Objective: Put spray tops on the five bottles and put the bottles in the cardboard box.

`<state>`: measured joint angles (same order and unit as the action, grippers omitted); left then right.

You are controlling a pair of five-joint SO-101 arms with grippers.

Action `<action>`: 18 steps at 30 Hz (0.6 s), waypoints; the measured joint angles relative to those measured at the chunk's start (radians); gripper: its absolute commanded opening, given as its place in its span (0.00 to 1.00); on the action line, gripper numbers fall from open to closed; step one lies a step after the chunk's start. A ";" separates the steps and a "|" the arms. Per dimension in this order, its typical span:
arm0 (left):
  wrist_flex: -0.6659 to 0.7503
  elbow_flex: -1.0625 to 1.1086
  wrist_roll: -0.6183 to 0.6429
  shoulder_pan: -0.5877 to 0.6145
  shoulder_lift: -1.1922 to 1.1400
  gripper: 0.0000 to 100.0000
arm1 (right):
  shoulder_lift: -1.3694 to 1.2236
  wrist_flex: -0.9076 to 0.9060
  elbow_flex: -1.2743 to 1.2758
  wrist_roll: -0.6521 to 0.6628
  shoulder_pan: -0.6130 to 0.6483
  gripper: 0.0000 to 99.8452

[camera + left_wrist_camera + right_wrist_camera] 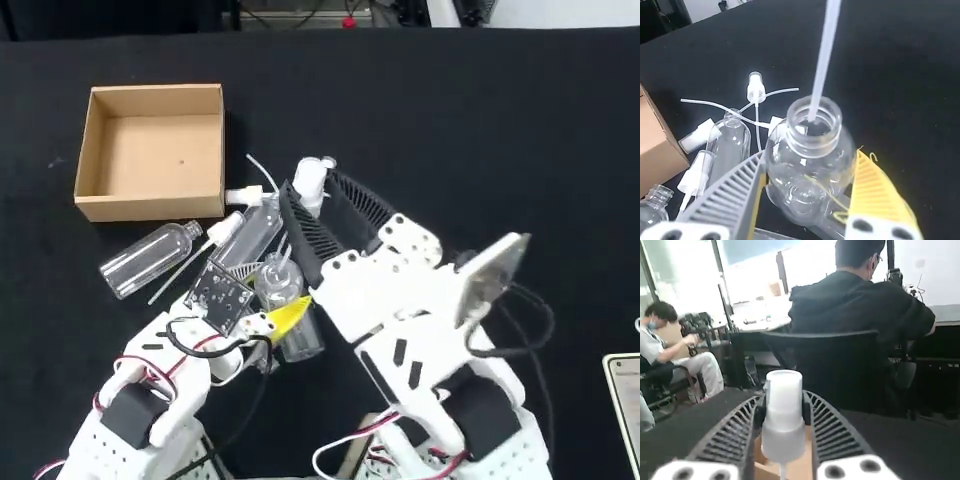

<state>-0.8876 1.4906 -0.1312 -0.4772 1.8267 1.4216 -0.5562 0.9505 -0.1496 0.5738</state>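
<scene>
Under both grippers, a black cloth [520, 130] is covering the table. Beyond the right gripper [783, 402], I am seeing a dark chair back [840, 355] and bright windows [755, 275] in the room behind.

My right gripper is clamping a white spray top [783, 430] upright between its ribbed fingers. Its thin dip tube [822, 60] is hanging down into the open neck of a clear bottle [807, 150].

My left gripper [807, 172] is gripping that bottle by its rounded body, directly below the right gripper. One of its fingers is grey and the other yellow.

Just ahead of the left gripper, loose spray tops [755, 89] and more clear bottles [150, 260] are lying on their sides on the cloth. Farther ahead, past those bottles, the cardboard box [150, 207] is sitting with its top open.
</scene>
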 measured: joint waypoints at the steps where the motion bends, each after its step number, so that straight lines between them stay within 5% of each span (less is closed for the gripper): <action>1: 0.000 0.000 0.000 0.000 0.000 0.22 | -0.003 0.000 0.009 0.011 0.000 0.01; 18: 0.000 0.000 0.000 0.064 0.000 0.22 | 0.017 -0.078 0.104 0.021 0.071 0.01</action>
<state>-0.8876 1.4906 -0.1312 -0.4127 1.8267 1.4385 -0.6345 1.0549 -0.1281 0.6444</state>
